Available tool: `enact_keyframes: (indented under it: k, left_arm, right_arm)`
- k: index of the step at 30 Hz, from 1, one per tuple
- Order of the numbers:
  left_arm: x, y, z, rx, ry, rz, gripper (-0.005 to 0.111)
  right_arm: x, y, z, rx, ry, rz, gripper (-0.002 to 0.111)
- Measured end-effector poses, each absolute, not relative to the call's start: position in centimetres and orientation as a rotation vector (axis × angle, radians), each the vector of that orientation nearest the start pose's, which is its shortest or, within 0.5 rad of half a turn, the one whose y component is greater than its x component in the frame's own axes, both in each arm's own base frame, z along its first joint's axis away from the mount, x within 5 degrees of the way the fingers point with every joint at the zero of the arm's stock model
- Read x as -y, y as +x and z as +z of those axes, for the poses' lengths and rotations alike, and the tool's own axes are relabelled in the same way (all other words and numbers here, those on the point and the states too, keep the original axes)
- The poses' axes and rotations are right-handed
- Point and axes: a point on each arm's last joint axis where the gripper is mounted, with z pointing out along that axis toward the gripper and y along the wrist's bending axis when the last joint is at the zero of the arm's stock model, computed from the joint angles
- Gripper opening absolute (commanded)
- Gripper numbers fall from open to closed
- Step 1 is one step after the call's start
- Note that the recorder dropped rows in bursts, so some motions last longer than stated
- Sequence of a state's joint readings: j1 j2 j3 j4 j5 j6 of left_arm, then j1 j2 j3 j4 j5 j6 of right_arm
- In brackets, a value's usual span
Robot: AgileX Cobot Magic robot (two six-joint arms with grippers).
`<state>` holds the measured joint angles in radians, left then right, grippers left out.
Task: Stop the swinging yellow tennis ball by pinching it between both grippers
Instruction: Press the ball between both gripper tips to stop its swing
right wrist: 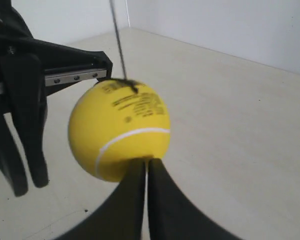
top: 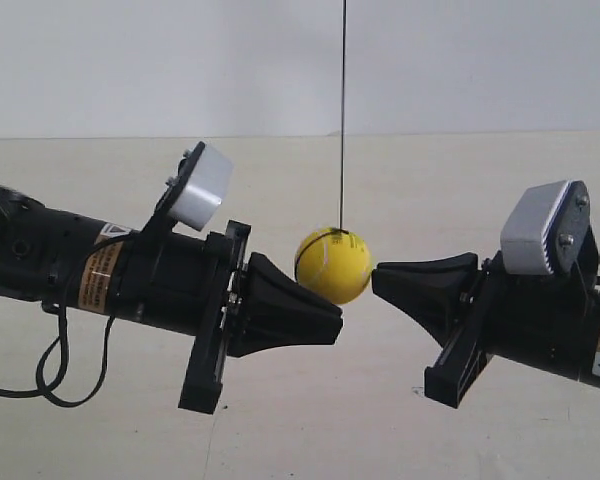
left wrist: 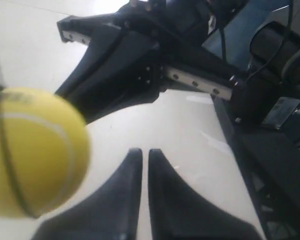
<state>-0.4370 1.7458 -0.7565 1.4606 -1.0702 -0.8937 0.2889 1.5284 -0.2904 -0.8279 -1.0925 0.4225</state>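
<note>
The yellow tennis ball [top: 333, 265] hangs on a thin black string [top: 342, 100] between two black pointed grippers. The right gripper [top: 377, 278], on the arm at the exterior view's right, is shut, and its tips sit at the ball's side, seemingly touching it. In the right wrist view the ball [right wrist: 120, 130] sits directly over the right gripper [right wrist: 147, 161]. The left gripper [top: 337, 324] is shut, its tip just below the ball. In the left wrist view the ball [left wrist: 30, 150] is off to one side of the left gripper [left wrist: 145, 151], apart from the tips.
A pale table [top: 400, 420] lies below, with a white wall [top: 480, 60] behind. A black cable [top: 50, 370] loops under the arm at the exterior view's left. Dark frame parts and cables [left wrist: 270, 100] stand behind the right arm in the left wrist view.
</note>
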Motion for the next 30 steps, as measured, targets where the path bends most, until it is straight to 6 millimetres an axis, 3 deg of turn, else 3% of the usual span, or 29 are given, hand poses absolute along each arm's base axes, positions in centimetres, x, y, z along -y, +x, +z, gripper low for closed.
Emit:
enact_keyframes:
  k: [8,15,24,30]
  left_arm:
    - [19.0,23.9,18.7,-1.658,1.355,-0.979,0.005]
    - [18.9,24.1,18.9,-1.674,1.344,-0.930,0.005]
    - [18.3,23.9,21.3,-1.641,1.322,-0.825,0.005]
    - [18.2,24.1,21.2,-1.657,1.316,-0.795,0.005]
  right_arm:
    - [-11.8,19.0,17.1,-1.637,-0.796,0.813,0.000]
    - [-11.8,19.0,17.1,-1.637,-0.796,0.813,0.000]
    - [-11.8,19.0,17.0,-1.640,-0.800,0.808,0.000]
    - [-11.8,19.0,17.0,-1.638,-0.804,0.805,0.000]
